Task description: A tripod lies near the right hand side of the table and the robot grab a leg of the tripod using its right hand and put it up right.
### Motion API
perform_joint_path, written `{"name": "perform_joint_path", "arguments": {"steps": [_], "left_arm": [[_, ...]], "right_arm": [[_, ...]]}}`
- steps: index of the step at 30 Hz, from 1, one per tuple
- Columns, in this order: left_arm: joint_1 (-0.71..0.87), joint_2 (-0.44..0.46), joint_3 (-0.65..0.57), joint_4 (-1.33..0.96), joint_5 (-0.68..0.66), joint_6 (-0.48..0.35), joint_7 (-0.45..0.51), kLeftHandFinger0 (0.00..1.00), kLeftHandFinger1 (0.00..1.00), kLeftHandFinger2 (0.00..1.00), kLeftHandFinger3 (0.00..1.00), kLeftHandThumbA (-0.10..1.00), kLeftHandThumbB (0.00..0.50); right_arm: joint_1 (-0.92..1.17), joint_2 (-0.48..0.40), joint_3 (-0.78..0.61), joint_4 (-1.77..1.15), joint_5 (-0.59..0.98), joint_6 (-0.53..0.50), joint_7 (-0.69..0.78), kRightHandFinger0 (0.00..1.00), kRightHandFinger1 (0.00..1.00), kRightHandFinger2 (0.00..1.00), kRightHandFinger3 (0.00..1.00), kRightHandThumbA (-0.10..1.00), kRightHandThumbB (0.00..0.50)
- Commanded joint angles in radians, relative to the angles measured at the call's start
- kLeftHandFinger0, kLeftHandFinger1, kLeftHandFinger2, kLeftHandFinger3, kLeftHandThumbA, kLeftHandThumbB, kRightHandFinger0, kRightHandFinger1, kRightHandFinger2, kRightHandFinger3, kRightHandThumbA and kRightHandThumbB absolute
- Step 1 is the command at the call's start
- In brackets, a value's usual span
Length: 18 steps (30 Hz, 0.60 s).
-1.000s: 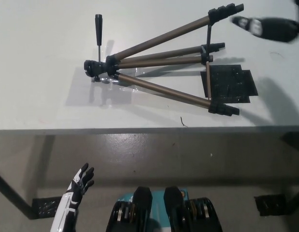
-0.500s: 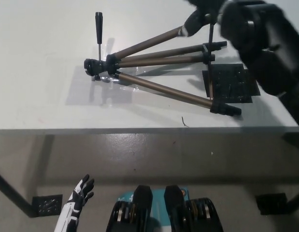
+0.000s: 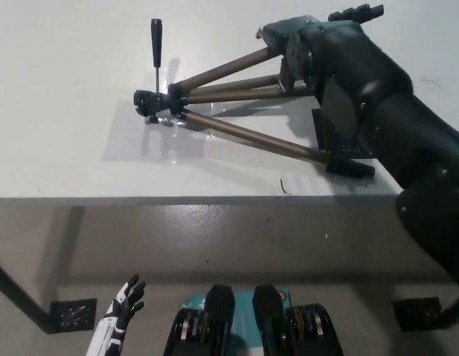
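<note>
tripod (image 3: 236, 111) flat on table (image 3: 66, 111) | R hand (image 3: 288, 41) over far leg

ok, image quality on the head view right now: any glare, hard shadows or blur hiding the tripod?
Head view: sharp overall, no obvious motion blur. The tripod lies flat and casts a soft grey shadow toward picture right on the white table; small glints show by its head. The right hand and black arm hide the far leg ends. The left hand sits low at lower left, fingers apart.

Black right hand (image 3: 296, 44) extends forward, grip unclear; white left hand (image 3: 124, 304) hangs low, fingers spread.
</note>
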Motion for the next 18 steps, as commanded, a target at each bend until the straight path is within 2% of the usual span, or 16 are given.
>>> {"name": "perform_joint_path", "arguments": {"steps": [1, 2, 3, 4, 5, 6, 7, 9, 10, 11, 15, 16, 17, 18], "left_arm": [[0.010, 0.013, -0.006, -0.032, 0.000, -0.029, -0.007, 1.00, 1.00, 1.00, 1.00, 1.00, 0.368], [0.010, 0.012, -0.006, -0.031, 0.000, -0.032, -0.007, 1.00, 1.00, 1.00, 1.00, 1.00, 0.359], [0.010, 0.012, -0.007, -0.033, -0.001, -0.032, -0.008, 1.00, 1.00, 1.00, 1.00, 1.00, 0.358], [0.010, 0.015, -0.009, -0.032, -0.005, -0.035, -0.013, 1.00, 1.00, 1.00, 1.00, 1.00, 0.346], [0.010, 0.016, -0.009, -0.032, -0.009, -0.033, -0.017, 1.00, 1.00, 1.00, 1.00, 1.00, 0.346], [0.000, 0.023, -0.008, -0.035, -0.017, -0.026, -0.024, 1.00, 1.00, 1.00, 1.00, 1.00, 0.356], [0.000, 0.023, -0.007, -0.033, -0.027, -0.027, -0.028, 1.00, 1.00, 1.00, 1.00, 1.00, 0.352], [-0.001, 0.019, -0.007, -0.026, -0.029, -0.034, -0.027, 1.00, 1.00, 1.00, 1.00, 1.00, 0.350], [0.000, 0.020, -0.010, -0.023, -0.013, -0.036, -0.023, 1.00, 1.00, 1.00, 1.00, 1.00, 0.359], [0.001, 0.019, -0.010, -0.025, -0.009, -0.034, -0.021, 1.00, 1.00, 1.00, 1.00, 1.00, 0.362], [0.011, 0.016, -0.015, -0.018, 0.006, -0.042, -0.017, 1.00, 1.00, 1.00, 1.00, 1.00, 0.347], [0.014, 0.016, -0.016, -0.015, 0.012, -0.049, -0.015, 1.00, 1.00, 1.00, 1.00, 1.00, 0.341], [0.015, 0.016, -0.017, -0.019, 0.017, -0.042, -0.014, 1.00, 1.00, 1.00, 1.00, 1.00, 0.349], [0.017, 0.018, -0.019, -0.023, 0.029, -0.036, -0.012, 1.00, 1.00, 1.00, 1.00, 1.00, 0.348]], "right_arm": [[-0.017, 0.005, 0.155, 0.076, -0.196, -0.008, -0.203, 0.48, 0.47, 0.65, 1.00, 0.38, 0.398], [-0.009, 0.001, 0.180, 0.083, -0.208, -0.008, -0.257, 0.05, 0.09, 0.32, 1.00, 0.22, 0.365], [0.000, -0.006, 0.198, 0.084, -0.219, -0.011, -0.317, 0.01, 0.02, 0.25, 0.94, 0.18, 0.364], [0.011, -0.017, 0.205, 0.083, -0.223, -0.019, -0.404, 0.00, 0.00, 0.18, 0.79, 0.02, 0.408], [0.021, -0.032, 0.209, 0.078, -0.229, -0.041, -0.493, 0.00, 0.00, 0.16, 0.69, -0.04, 0.432], [0.029, -0.054, 0.198, 0.072, -0.218, -0.084, -0.600, 0.00, 0.00, 0.14, 0.61, -0.07, 0.379], [0.034, -0.060, 0.187, 0.072, -0.207, -0.102, -0.644, 0.00, 0.03, 0.19, 0.57, -0.07, 0.363], [0.038, -0.066, 0.172, 0.071, -0.193, -0.123, -0.688, 0.00, 0.02, 0.24, 0.54, -0.08, 0.344], [0.042, -0.075, 0.152, 0.060, -0.176, -0.153, -0.723, 0.00, 0.03, 0.24, 0.52, -0.05, 0.361], [0.043, -0.076, 0.148, 0.059, -0.173, -0.158, -0.741, 0.00, 0.08, 0.28, 0.50, -0.06, 0.361], [0.059, -0.079, 0.102, 0.054, -0.134, -0.199, -0.841, 0.00, 0.00, 0.24, 0.46, -0.10, 0.299], [0.065, -0.077, 0.053, 0.047, -0.086, -0.229, -0.846, 0.00, 0.00, 0.28, 0.42, -0.10, 0.263], [0.065, -0.075, 0.005, 0.040, -0.041, -0.259, -0.847, 0.00, 0.01, 0.41, 0.41, -0.10, 0.248], [0.065, -0.071, -0.061, 0.031, 0.020, -0.291, -0.850, 0.00, 0.01, 0.46, 0.31, -0.10, 0.210]]}}
